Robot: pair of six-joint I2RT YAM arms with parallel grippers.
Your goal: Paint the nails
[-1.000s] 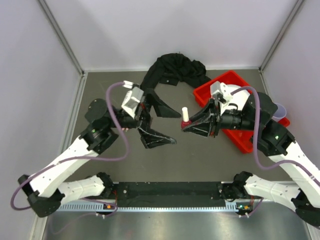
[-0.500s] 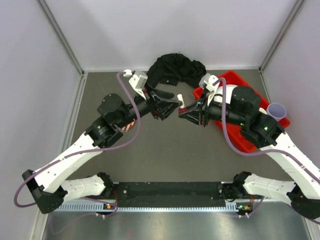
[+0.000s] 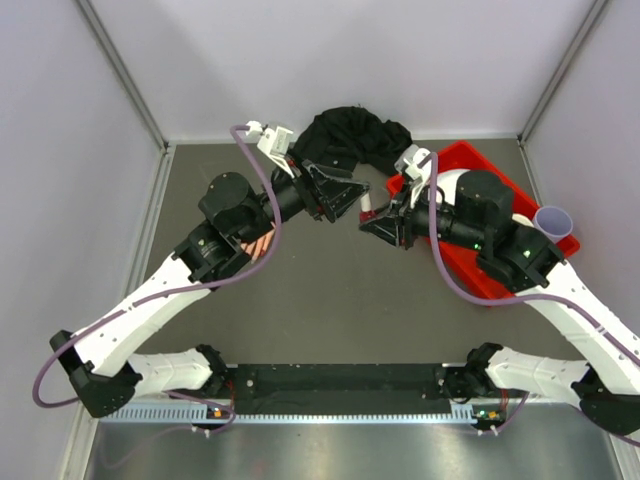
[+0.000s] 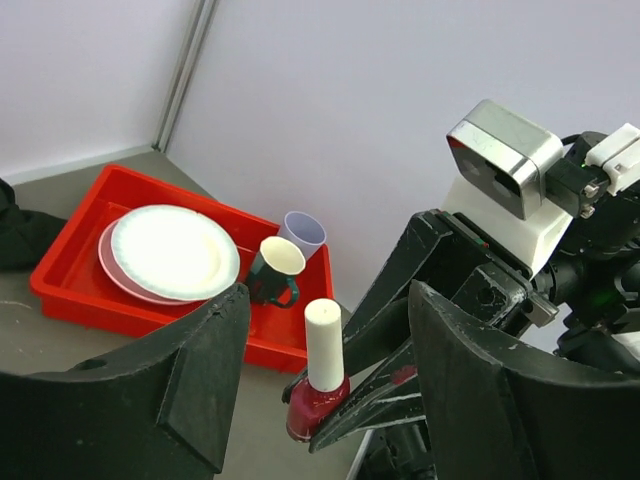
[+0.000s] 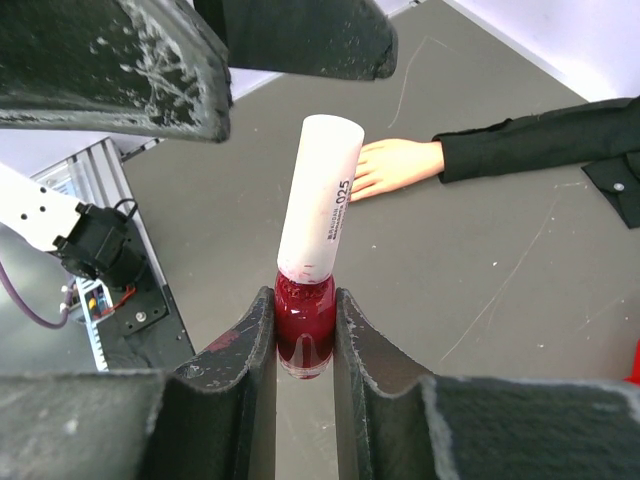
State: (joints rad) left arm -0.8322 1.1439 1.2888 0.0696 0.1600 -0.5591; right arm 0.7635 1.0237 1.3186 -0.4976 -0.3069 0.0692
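Standing over the grey tabletop [image 3: 330, 310], I see the mannequin hand [image 3: 259, 244] lying at the left, mostly hidden beneath the left arm. Its black sleeve [image 3: 350, 135] trails off toward the back wall. The nails [image 5: 362, 183] at its fingertips are too small to make out, and nothing touches them. Just to the right, the left gripper [image 3: 345, 195] hangs in the air with its jaws wide. One finger stands on either side of the white cap [image 4: 323, 338], with a gap on each side. Below the cap, the right gripper [image 5: 303, 300] is clamped tight on the red glass of the polish bottle [image 5: 303, 335], holding it roughly upright above the tabletop. Farther right sits a red tray [image 3: 468, 158] carrying plates [image 4: 175, 250] and a dark mug [image 4: 275, 275], with a lilac cup [image 3: 552, 218] by its right edge.
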